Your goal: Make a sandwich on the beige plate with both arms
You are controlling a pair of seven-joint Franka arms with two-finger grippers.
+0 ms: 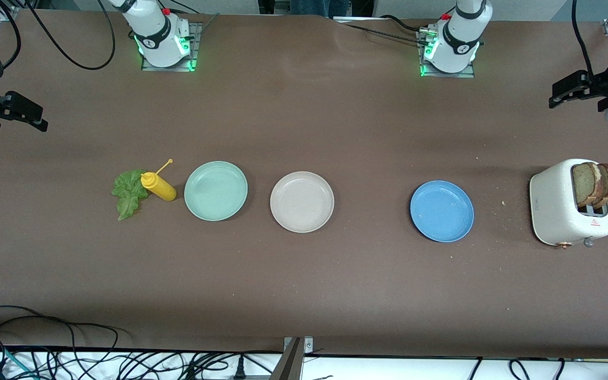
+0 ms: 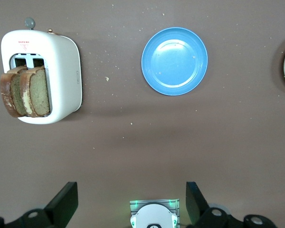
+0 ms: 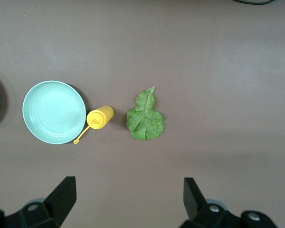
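1. Sandwich parts are not yet gathered: the beige plate (image 1: 302, 201) lies bare at the middle of the table, between the mint green plate (image 1: 216, 190) and the blue plate (image 1: 442, 211).
2. Nothing is held by the left gripper (image 2: 131, 203), whose fingers are spread wide; it hangs high over the left arm's end of the table. The right gripper (image 3: 129, 200) is likewise spread and empty, high over the right arm's end.
3. Two bread slices (image 1: 594, 183) stand upright in the slots of the white toaster (image 1: 570, 206), beside the blue plate toward the left arm's end. A slice is best gripped by its exposed top edge, across its thin faces, and drawn straight up so that the toaster is not dragged.
4. A lettuce leaf (image 1: 127, 192) lies flat on the table, close to a yellow squeeze bottle (image 1: 158, 186) that stands upright beside the mint green plate. The leaf is best pinched at the edge away from the bottle so that the bottle is not knocked over.
5. One slice is judged to be wanted on the beige plate first; the arms should approach it in turn.
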